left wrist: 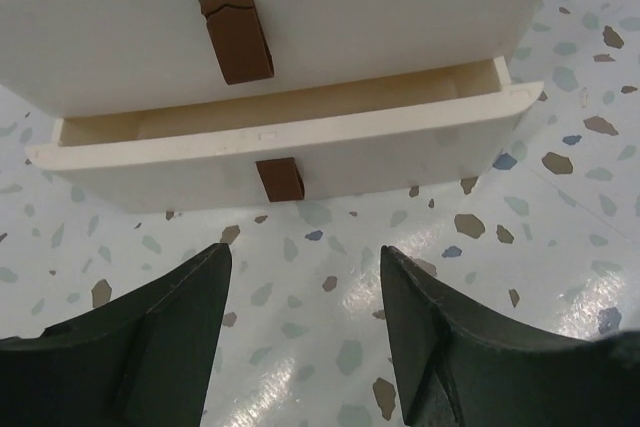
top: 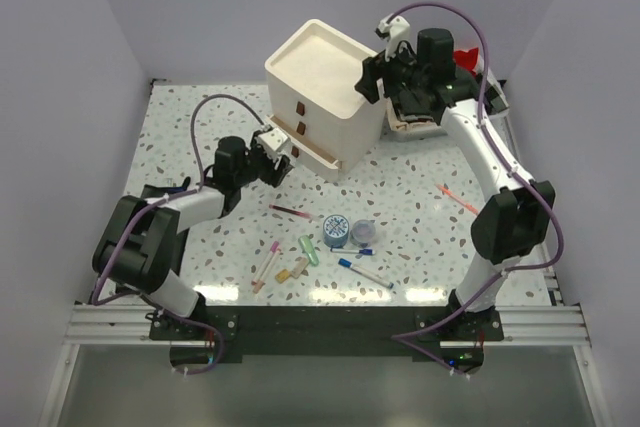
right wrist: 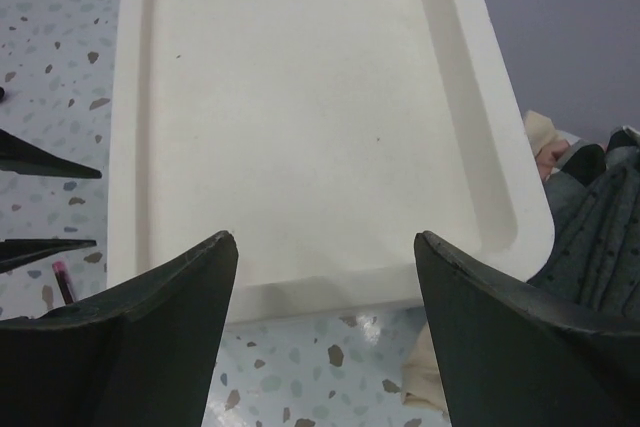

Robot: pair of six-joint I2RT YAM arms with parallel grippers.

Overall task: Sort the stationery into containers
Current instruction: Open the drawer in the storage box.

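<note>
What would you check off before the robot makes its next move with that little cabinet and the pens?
1. Bottom drawer pulled out: ok, partly open.
2. Drawer gap wide enough for a tape roll: cannot tell.
3. Left gripper free: ok, open and empty, facing the drawer.
4. Right gripper free: ok, open and empty, above the cabinet top.
5. Pens sorted: not ok, the pink pen and others lie on the table.
</note>
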